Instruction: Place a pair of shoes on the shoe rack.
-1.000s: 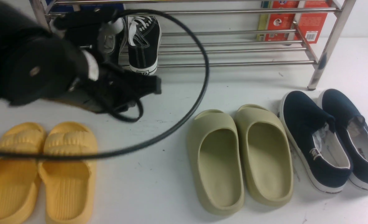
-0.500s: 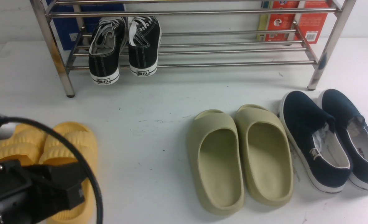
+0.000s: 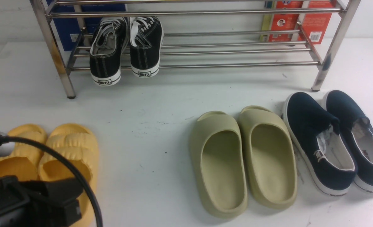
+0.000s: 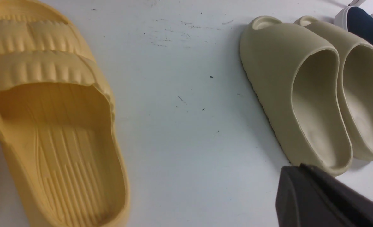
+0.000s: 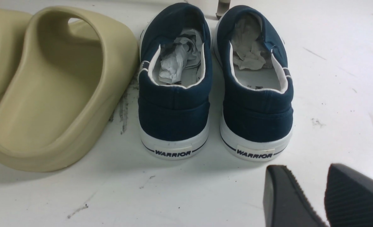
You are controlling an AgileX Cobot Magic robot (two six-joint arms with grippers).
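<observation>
Black left gripper [image 4: 303, 167] has sunk slightly, closed, empty; black canvas sneakers [image 3: 107, 52] racked at eleven o'clock. Task looks done.

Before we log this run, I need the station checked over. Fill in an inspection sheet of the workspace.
Surface: white tabletop, dark specks and scuffs.
Job's things: black sneakers side by side on the lower tier of the shoe rack, heels overhanging its front bar.
Clutter: yellow slides, olive slides and navy slip-ons in front of the rack; paper stuffing in the slip-ons.
Grippers: left tool shut, nothing held; right tool open, nothing held.
Cables: black cable looping off the left arm, passing in front of the yellow slides in the front view.
Surroundings: blue box and red box behind the rack, white wall beyond.
</observation>
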